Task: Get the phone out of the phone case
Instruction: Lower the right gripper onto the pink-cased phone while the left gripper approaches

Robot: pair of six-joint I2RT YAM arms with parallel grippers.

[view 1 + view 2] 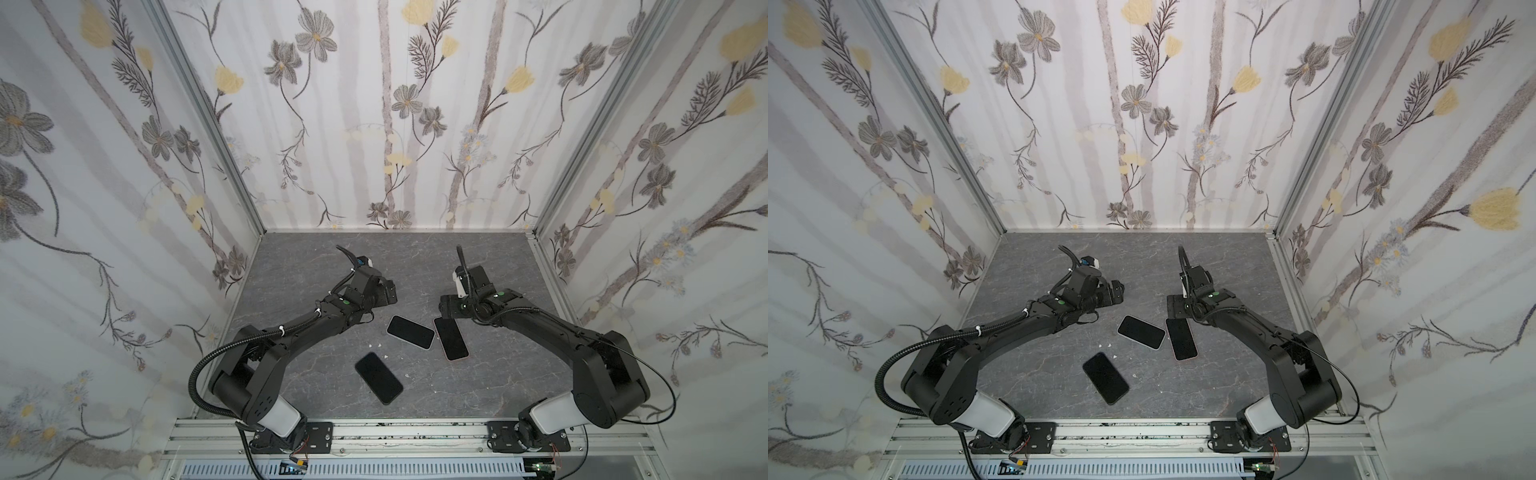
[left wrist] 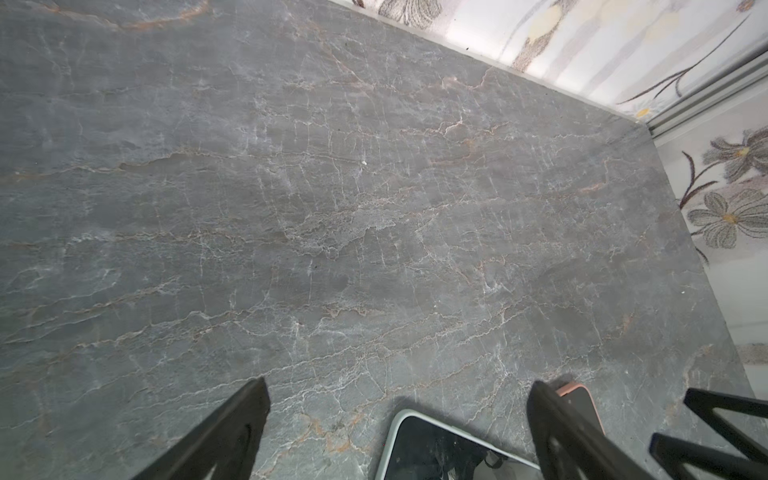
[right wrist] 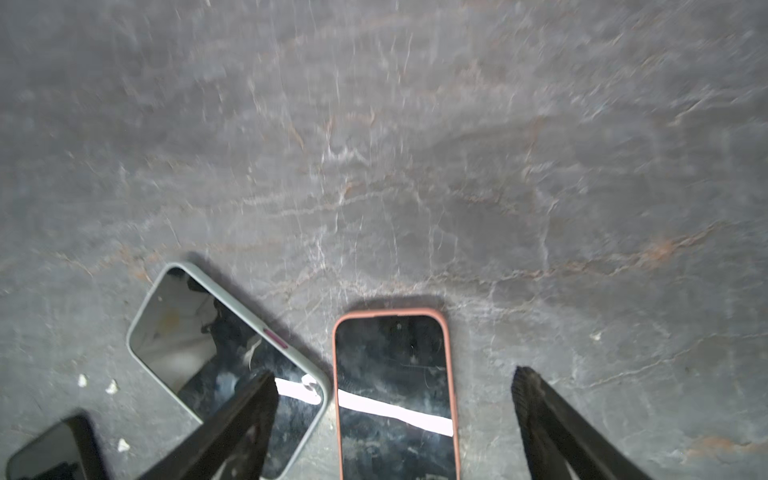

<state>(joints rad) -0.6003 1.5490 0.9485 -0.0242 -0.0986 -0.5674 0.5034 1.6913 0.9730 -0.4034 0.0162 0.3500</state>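
Phone in pink case [image 1: 451, 338] lies on the surface [image 1: 316, 286] in both top views, one end under the right tool [image 1: 444, 306], farther from the left tool [image 1: 388, 292]. Left wrist: jaws wide, mint-cased phone [image 2: 436, 449] between them. Right wrist, blurred: jaws wide, seemingly straddling the pink phone's width, its long axis running away between them.

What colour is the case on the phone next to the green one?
Salmon pink case, clearest in the right wrist view.

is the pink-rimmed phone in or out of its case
In: the pink case rim wraps all visible edges of the black glass screen.
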